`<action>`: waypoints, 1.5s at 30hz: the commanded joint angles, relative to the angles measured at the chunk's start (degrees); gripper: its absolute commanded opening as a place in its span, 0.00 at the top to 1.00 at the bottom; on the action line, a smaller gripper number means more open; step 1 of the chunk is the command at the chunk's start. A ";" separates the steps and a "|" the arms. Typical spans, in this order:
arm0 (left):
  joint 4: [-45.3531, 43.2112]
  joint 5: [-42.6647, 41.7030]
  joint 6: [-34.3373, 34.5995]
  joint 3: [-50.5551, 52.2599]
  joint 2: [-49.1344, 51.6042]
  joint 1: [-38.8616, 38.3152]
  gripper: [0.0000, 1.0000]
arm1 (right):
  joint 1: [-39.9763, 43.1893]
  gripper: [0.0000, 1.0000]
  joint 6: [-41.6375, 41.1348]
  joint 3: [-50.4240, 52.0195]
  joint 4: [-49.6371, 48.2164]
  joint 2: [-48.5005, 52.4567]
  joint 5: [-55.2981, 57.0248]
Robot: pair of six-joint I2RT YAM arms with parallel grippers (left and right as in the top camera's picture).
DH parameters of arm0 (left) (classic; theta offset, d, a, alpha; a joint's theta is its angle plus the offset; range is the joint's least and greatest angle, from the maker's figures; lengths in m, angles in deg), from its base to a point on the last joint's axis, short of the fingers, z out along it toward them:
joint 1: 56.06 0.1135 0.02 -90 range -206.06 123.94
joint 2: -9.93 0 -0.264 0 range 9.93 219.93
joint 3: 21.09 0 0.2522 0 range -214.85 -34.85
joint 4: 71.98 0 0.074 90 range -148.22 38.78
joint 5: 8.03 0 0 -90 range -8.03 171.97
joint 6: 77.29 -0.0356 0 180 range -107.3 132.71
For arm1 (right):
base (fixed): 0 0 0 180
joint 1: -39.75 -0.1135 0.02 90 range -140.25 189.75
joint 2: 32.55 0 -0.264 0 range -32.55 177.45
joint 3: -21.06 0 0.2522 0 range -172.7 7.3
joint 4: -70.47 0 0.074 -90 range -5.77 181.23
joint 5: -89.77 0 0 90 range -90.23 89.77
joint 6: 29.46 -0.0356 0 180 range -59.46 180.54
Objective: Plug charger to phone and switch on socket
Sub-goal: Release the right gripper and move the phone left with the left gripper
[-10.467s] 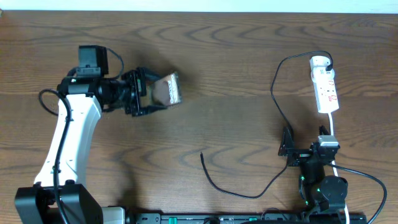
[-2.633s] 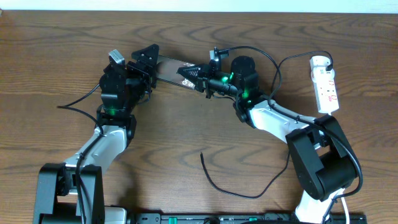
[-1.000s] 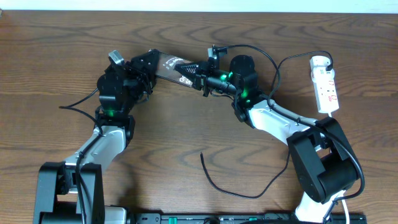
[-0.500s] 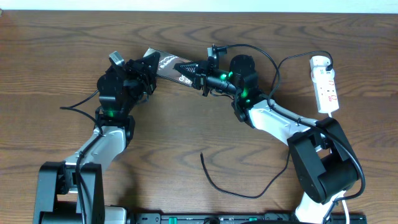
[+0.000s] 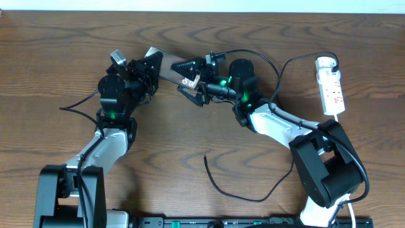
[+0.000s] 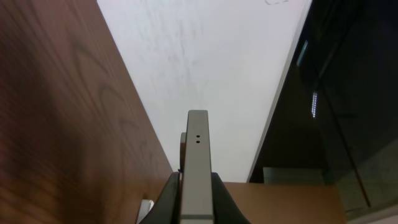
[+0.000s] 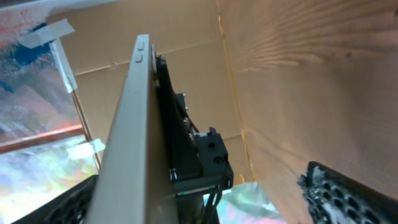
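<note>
The phone, a dark glossy slab, is held off the table at the back middle, tilted. My left gripper is shut on its left end. In the left wrist view the phone's grey edge stands pinched between the two black fingers. My right gripper is open, its fingers spread either side of the phone's right end without touching it. The right wrist view shows the phone edge-on, well clear of the right finger. The charger lies loose on the table, its tip near the front middle. The socket lies at the far right.
The charger cable loops from the front middle up the right side to the plug head on the socket. Both arms reach in over the back half of the wooden table. A black bar runs along the front edge.
My right gripper has opened and let go of the phone's right end. The left gripper has shut on the left end and now holds the phone alone.
</note>
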 commanded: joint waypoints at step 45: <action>-0.20 -57.35 -26.29 -1.75 -0.87 26.43 0.93 | 7.61 0.03 70.14 -29.22 84.63 0.39 22.29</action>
